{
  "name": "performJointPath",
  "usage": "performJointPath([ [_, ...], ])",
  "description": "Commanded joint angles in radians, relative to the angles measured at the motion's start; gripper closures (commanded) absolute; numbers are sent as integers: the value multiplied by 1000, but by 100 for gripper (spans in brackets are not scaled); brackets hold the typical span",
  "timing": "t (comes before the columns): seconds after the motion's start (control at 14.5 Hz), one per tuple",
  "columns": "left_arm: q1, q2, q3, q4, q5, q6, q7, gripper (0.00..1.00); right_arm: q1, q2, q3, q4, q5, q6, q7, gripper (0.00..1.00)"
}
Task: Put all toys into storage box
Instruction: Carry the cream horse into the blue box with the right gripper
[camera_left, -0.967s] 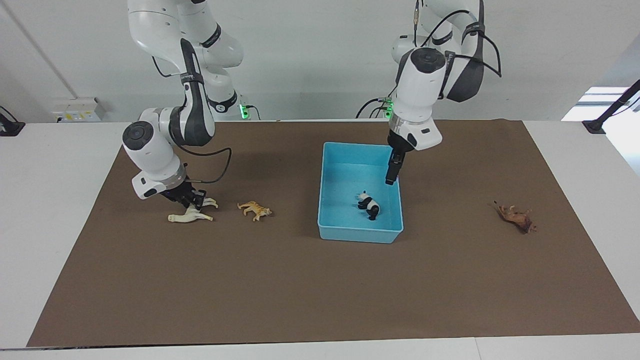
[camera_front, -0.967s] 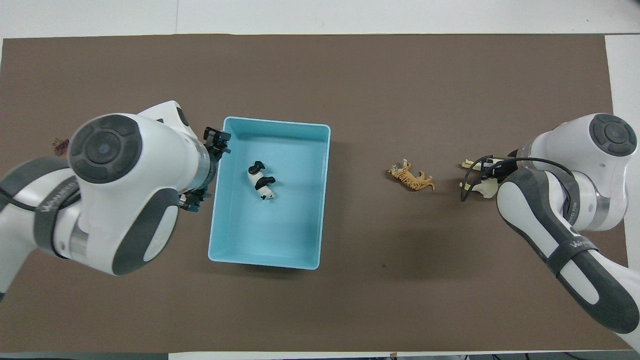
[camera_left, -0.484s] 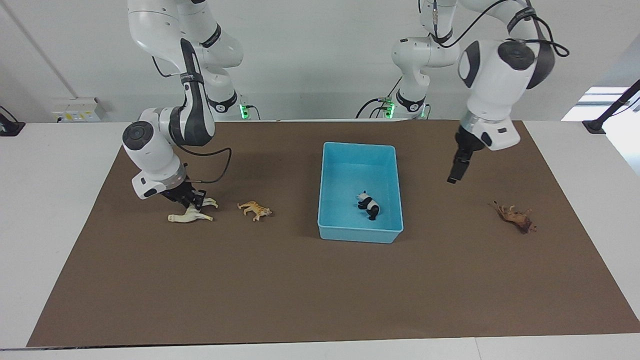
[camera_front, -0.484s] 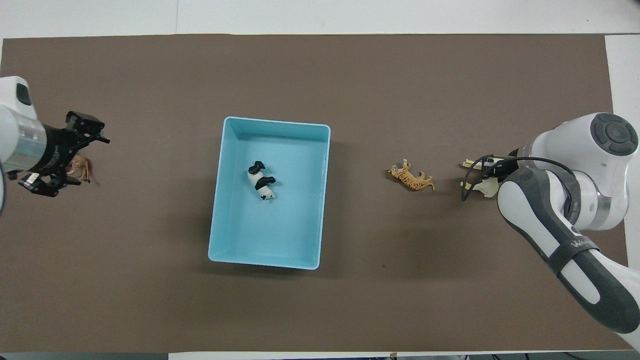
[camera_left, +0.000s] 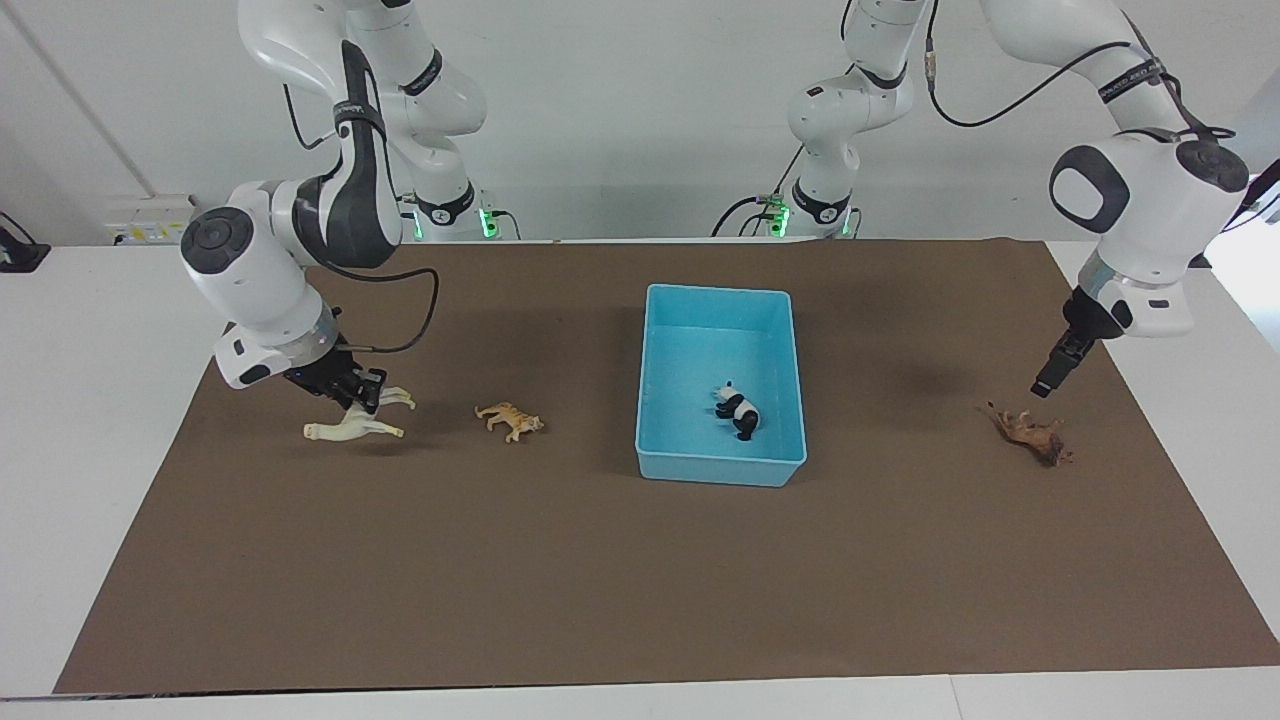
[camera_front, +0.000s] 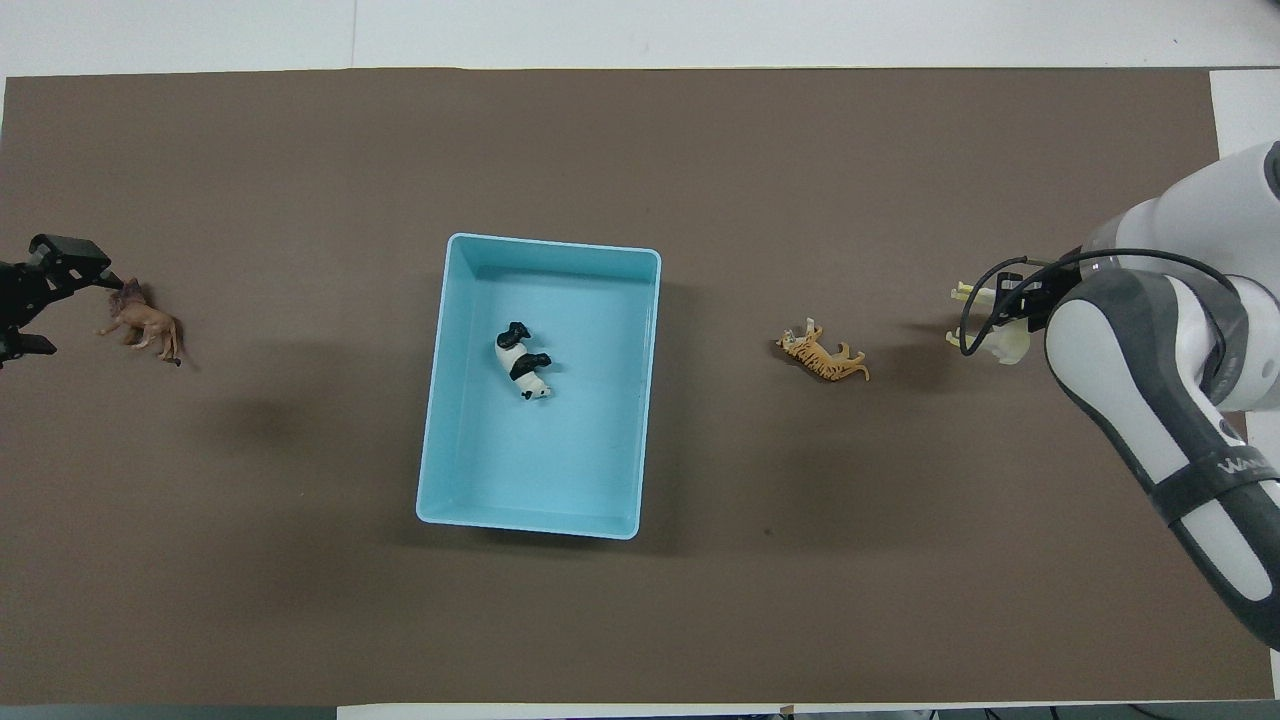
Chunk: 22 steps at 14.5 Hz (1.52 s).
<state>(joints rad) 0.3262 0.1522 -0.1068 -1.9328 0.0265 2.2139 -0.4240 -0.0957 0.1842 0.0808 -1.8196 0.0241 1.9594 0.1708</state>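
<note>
The toys are four small moulded plastic animals, hard, glossy and surely very light, with thin legs that would give a poor grip; the thick torso looks the place to pinch each one. The cream horse (camera_left: 352, 424) hangs well above the brown mat (camera_left: 600, 580), gripped across its back by the right hand (camera_left: 345, 392) at the right arm's end of the bench. The orange tiger (camera_left: 509, 419) lies on the mat between that horse and the storage box (camera_left: 720, 470), a smooth light blue bin with low walls and rounded corners. The panda (camera_left: 739, 409) rests inside it. The brown lion (camera_left: 1032, 435) lies on its side toward the left arm's end, and the left hand (camera_left: 1045, 385) hovers high up and off to its side, fingers spread apart in the overhead view.
</note>
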Motion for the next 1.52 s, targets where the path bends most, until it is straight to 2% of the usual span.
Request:
performJointPath([
  [0.0, 83, 35, -10, -30, 42, 90, 98, 0, 82, 90, 5, 240, 66, -164, 105, 100],
  [0.14, 99, 52, -8, -69, 42, 163, 168, 0, 198, 127, 5, 348, 111, -204, 325, 100],
  [0.28, 99, 85, -8, -71, 42, 197, 168, 0, 334, 130, 4, 355, 108, -180, 514, 100],
  [0.41, 99, 118, -8, -69, 41, 234, 162, 0, 414, 129, 5, 350, 111, -130, 642, 100],
  [0.62, 94, 150, -11, -68, 41, 297, 85, 0, 511, 130, 5, 344, 138, -76, 693, 100],
  [0.76, 91, 153, -11, -69, 41, 303, 54, 0, 588, 145, 4, 345, 210, -2, 732, 100],
  [0.9, 90, 170, -13, -68, 36, 345, -14, 0, 635, 165, 5, 345, 217, 94, 805, 100],
  [1.04, 79, 182, -11, -71, 36, 372, -52, 0, 671, 182, 5, 342, 218, 118, 826, 100],
  [1.11, 80, 182, -11, -74, 36, 369, -49, 0, 672, 182, 5, 342, 218, 115, 826, 87],
  [1.17, 80, 181, -11, -87, 36, 369, -39, 0, 680, 181, 5, 341, 215, 105, 829, 14],
  [1.24, 80, 181, -10, -101, 38, 372, -38, 0, 694, 178, 4, 341, 212, 89, 843, 0],
  [1.45, 83, 181, -10, -115, 38, 378, -38, 0, 692, 170, -4, 361, 183, -45, 866, 0],
])
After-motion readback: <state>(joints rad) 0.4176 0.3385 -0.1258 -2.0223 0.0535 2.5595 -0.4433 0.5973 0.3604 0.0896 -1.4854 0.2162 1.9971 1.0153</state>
